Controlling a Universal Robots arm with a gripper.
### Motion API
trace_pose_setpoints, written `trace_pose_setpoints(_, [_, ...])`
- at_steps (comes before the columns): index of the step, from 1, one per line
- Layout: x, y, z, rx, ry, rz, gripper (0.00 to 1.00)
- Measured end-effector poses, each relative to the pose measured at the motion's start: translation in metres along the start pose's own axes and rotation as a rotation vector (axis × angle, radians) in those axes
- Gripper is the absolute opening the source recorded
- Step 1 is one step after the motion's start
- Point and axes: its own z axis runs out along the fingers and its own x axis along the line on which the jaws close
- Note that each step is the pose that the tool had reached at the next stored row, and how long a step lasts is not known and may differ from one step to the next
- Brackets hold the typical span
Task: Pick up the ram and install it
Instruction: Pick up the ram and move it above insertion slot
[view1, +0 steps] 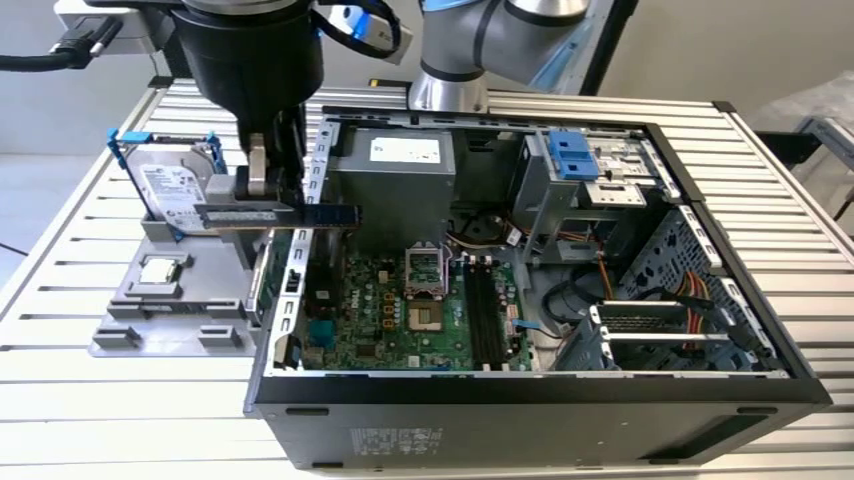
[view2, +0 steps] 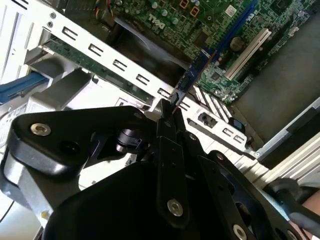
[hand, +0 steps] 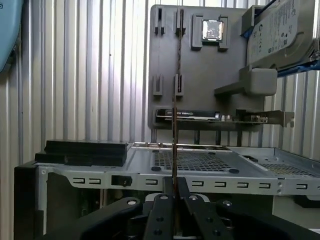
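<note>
Gripper (view1: 271, 195) fingers pressed together on the ram (view1: 320, 216), as I watch from the remote station: the thin stick is clamped by its flat faces near mid-length, long axis level and reaching out past the fingers on both sides. In both wrist views it shows edge-on, a slim line running out from between the fingertips of the gripper (hand: 175, 186) (view2: 169, 111), with the ram (hand: 174, 135) (view2: 192, 75) hanging clear of everything below. Directly beneath the fingers passes the slotted side wall (hand: 220, 184) of the open computer case (view1: 534, 385), so the stick straddles that rim, one end over the motherboard (view1: 387, 310), the other over the grey fixture tray (view1: 160, 320). The black memory slots (view1: 481, 315) lie lower than the gripper and well off to its case side, and I judge their length to run roughly crosswise to the stick's long axis as held. On the tray side of the gripper sit the hard drive (view1: 174, 185) in blue brackets and the small square chip (view1: 160, 268), both apart from the fingers. Case and tray rest on a slatted metal table (view1: 134, 420). Room around the slots looks tight to me: a processor socket (view1: 424, 268) stands just beside them on the gripper's side, bundled cables (view1: 587, 290) on the other.
</note>
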Motion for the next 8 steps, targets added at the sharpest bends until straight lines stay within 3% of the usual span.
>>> trace_pose_setpoints(8, [0.0004,-0.0241,-0.0003,-0.0049,-0.0001,0.0,0.0])
